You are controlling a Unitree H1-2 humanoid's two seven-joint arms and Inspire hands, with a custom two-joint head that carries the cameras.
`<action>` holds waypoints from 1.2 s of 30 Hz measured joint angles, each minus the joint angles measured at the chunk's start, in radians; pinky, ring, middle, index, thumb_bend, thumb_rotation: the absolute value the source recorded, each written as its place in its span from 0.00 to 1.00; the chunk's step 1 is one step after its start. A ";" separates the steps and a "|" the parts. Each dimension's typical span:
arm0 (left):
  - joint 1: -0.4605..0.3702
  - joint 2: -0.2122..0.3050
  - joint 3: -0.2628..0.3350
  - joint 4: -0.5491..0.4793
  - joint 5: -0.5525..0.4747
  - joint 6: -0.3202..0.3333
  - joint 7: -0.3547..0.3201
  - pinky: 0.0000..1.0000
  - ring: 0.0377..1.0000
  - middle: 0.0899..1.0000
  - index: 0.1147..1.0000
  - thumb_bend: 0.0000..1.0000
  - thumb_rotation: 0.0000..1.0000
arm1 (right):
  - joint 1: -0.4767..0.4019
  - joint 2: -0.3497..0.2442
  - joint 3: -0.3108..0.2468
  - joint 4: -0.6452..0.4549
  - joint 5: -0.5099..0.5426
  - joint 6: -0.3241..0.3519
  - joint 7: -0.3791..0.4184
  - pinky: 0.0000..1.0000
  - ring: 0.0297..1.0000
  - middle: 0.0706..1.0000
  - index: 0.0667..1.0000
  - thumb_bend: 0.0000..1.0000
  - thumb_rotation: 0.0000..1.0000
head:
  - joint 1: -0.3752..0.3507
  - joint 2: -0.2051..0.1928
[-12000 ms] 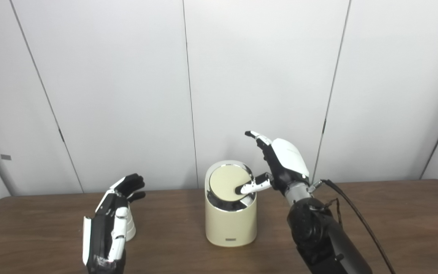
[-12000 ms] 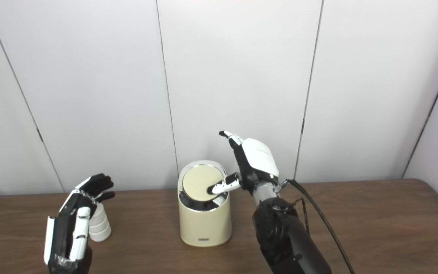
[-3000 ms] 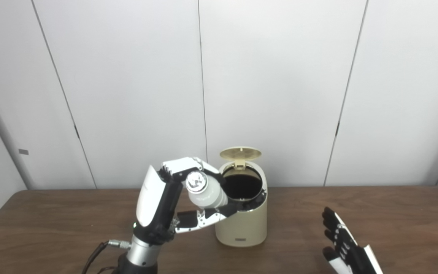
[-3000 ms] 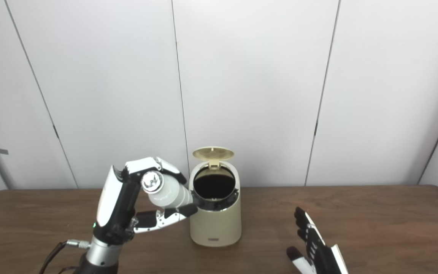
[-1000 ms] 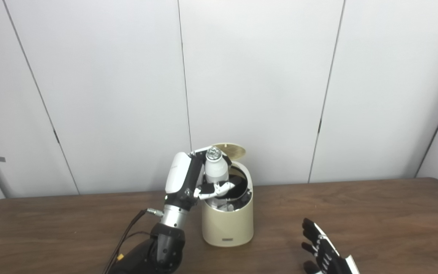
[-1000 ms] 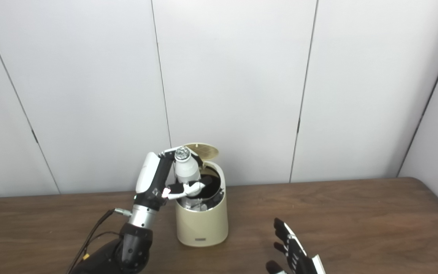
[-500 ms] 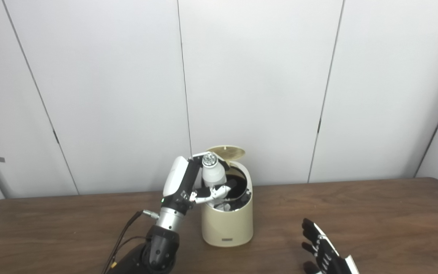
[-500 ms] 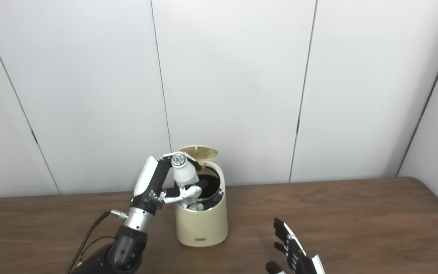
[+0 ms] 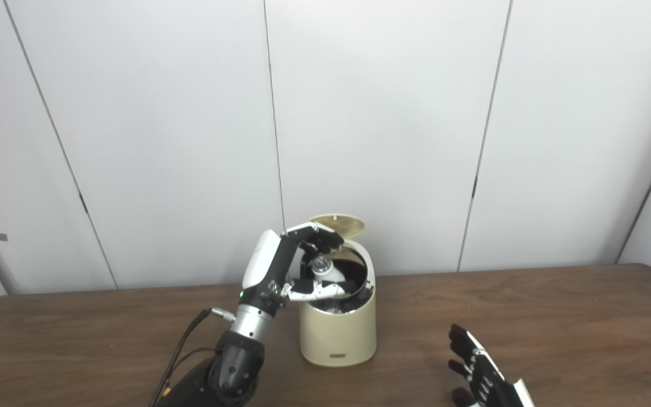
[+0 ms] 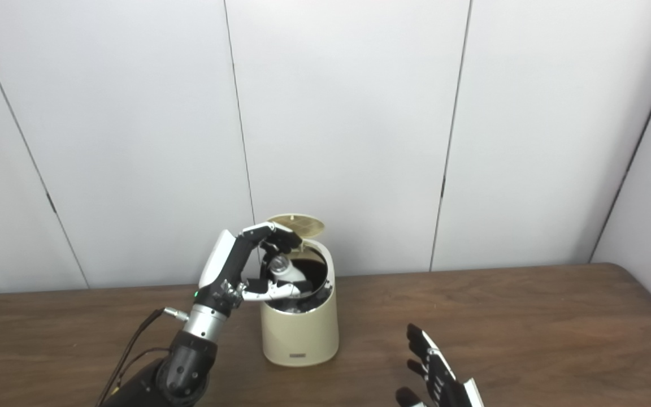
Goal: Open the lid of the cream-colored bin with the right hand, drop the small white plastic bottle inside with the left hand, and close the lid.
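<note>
The cream-colored bin [image 9: 337, 333] stands mid-table with its round lid [image 9: 337, 224] hinged up at the back. The small white plastic bottle [image 9: 321, 267] sits low in the bin's dark mouth, only its silver cap and shoulder showing. My left hand [image 9: 280, 271] hovers at the bin's left rim, open, its fingers arched over the bottle and the thumb stretched across the opening below it, not gripping. My right hand [image 9: 486, 381] rests low at the front right, open with its fingers spread, well apart from the bin.
The brown wooden table [image 9: 557, 316] runs the full width of the view, backed by a white panelled wall. A cable [image 9: 181, 353] trails from my left wrist down toward the front edge.
The left hand's fingers have spread and let go of the bottle, which has dropped from above the rim into the bin's mouth. The right hand has moved away from the bin, and the lid, shut before, now stands open.
</note>
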 measured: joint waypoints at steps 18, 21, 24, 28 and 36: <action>0.055 -0.034 0.129 -0.059 -0.018 -0.002 -0.160 0.53 0.61 0.61 0.58 0.90 0.26 | 0.000 -0.001 0.002 -0.002 0.013 0.001 0.003 0.88 0.94 0.93 0.92 0.85 0.80 | 0.009 0.000; 0.116 -0.035 0.155 -0.137 0.010 0.006 -0.086 0.41 0.51 0.54 0.53 0.53 0.35 | -0.015 -0.013 -0.011 0.001 0.013 0.003 0.003 0.92 0.94 0.93 0.92 0.77 0.81 | 0.014 -0.005; 0.196 -0.036 0.179 -0.218 0.023 0.006 -0.026 0.43 0.52 0.54 0.53 0.34 0.50 | -0.069 -0.050 -0.038 0.033 0.013 -0.005 0.003 0.91 0.93 0.93 0.92 0.78 0.85 | 0.023 -0.009; 0.314 -0.050 0.232 -0.337 -0.034 0.007 -0.039 0.56 0.63 0.62 0.58 0.26 0.69 | -0.141 -0.112 -0.055 0.070 0.040 -0.028 0.014 0.93 0.95 0.94 0.92 0.81 0.87 | 0.032 -0.012; 0.463 -0.071 0.369 -0.514 -0.100 0.009 -0.129 0.60 0.65 0.65 0.65 0.35 0.79 | -0.226 -0.147 -0.045 0.025 0.013 -0.021 0.024 0.90 0.93 0.93 0.91 0.78 0.88 | 0.046 -0.018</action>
